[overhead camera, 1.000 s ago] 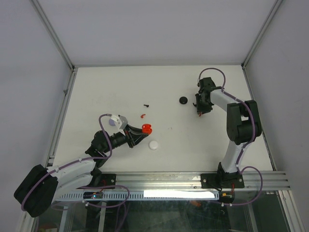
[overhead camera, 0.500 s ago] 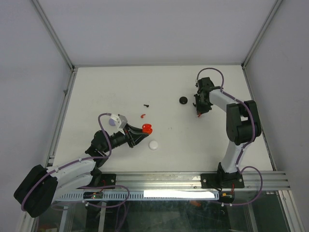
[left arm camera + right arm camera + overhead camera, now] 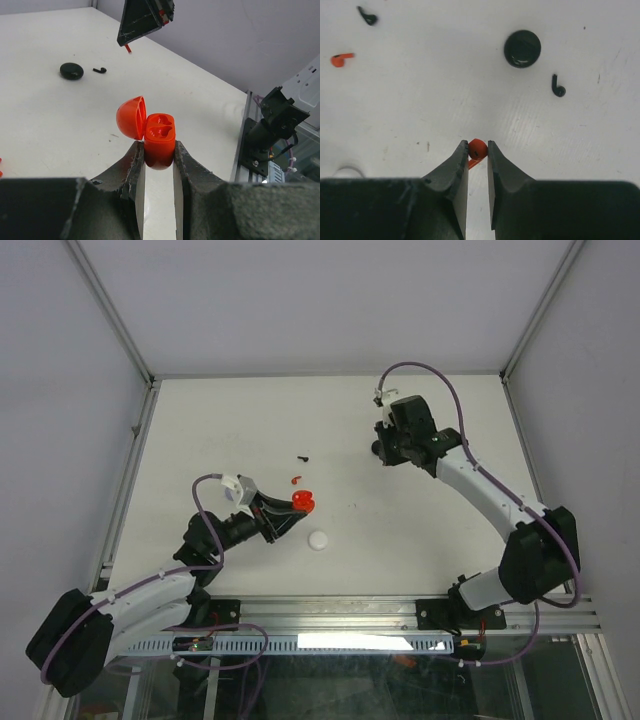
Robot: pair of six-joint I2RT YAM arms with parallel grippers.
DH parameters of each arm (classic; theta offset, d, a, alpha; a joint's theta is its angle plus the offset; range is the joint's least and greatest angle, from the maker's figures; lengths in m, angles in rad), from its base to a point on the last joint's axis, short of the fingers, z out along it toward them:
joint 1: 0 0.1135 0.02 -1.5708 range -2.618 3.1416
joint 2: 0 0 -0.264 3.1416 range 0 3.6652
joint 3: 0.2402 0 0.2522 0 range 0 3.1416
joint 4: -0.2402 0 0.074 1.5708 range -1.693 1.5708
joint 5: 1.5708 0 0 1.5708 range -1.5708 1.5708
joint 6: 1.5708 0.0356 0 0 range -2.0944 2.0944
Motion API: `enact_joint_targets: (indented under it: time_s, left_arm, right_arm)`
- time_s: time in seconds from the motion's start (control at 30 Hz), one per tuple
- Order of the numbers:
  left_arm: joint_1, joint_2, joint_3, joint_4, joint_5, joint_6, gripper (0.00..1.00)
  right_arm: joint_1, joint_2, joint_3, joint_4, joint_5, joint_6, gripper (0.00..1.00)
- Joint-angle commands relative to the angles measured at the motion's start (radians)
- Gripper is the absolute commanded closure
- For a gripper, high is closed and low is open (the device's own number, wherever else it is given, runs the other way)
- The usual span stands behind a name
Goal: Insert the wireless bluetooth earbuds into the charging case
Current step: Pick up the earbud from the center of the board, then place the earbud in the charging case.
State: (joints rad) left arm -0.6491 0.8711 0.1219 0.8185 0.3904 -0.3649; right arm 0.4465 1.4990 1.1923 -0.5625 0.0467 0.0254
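**A:** Moved since a second ago: right arm (image 3: 470,480), swung from the right side of the tabletop (image 3: 220,420) toward its far middle, wrist now over the black case (image 3: 380,447). Barely shifted: left arm (image 3: 150,590).

**B:** Noted. Grips?

**A:** At right gripper (image 3: 477,145): pinched narrow on a red earbud (image 3: 477,150), head between the tips, stem slanting down behind one finger. At left gripper (image 3: 159,146): clamped on the red charging case (image 3: 160,134), lid hinged open, both wells apparently empty.

**B:** Bearing, bud to case?

**A:** Toward the near-left, well apart. Seen from the left wrist: right fingers high at the far end, red stem hanging below them. Likely needs a carry across the middle of the tabletop, then stem lined up with one well. Judged only.

**B:** Other pieces?

**A:** White case (image 3: 318,540) toward the near edge, just beside the held case. Second red earbud (image 3: 295,479) loose, nearer the left gripper. Black earbud (image 3: 304,457) farther back. Second black earbud (image 3: 558,88) just beside the black case.
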Motion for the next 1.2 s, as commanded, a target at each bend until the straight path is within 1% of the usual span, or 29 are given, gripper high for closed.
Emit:
enact_joint_targets:
  time_s: [0.0,0.2,0.5,0.73,0.83,0.9,1.03,1.17]
  left_arm:
    - [-0.011,-0.039,0.044,0.087,-0.029,0.014,1.0]
    - [-0.012,-0.047,0.097,0.041,-0.029,0.045,1.0]
    - [-0.012,-0.019,0.122,0.114,-0.008,0.104,0.99]
    - [-0.011,-0.006,0.144,0.12,0.075,0.207,0.96]
    - [-0.012,-0.005,0.157,0.121,0.111,0.234,0.96]
    - [-0.012,0.002,0.166,0.129,0.136,0.236,0.97]
    - [-0.012,0.019,0.176,0.159,0.182,0.225,0.97]
    - [-0.012,0.026,0.179,0.181,0.197,0.209,0.98]
  right_arm:
    - [0.086,-0.142,-0.023,0.099,0.01,-0.058,0.93]
    - [0.209,-0.303,-0.085,0.218,-0.02,-0.128,0.95]
    - [0.393,-0.462,-0.187,0.422,-0.047,-0.254,0.97]
    - [0.489,-0.551,-0.28,0.598,-0.165,-0.314,0.97]
    - [0.514,-0.578,-0.33,0.701,-0.23,-0.324,0.97]
    - [0.529,-0.583,-0.351,0.739,-0.25,-0.331,0.97]
    - [0.556,-0.571,-0.364,0.773,-0.263,-0.34,0.98]
    - [0.574,-0.554,-0.37,0.803,-0.27,-0.346,0.98]
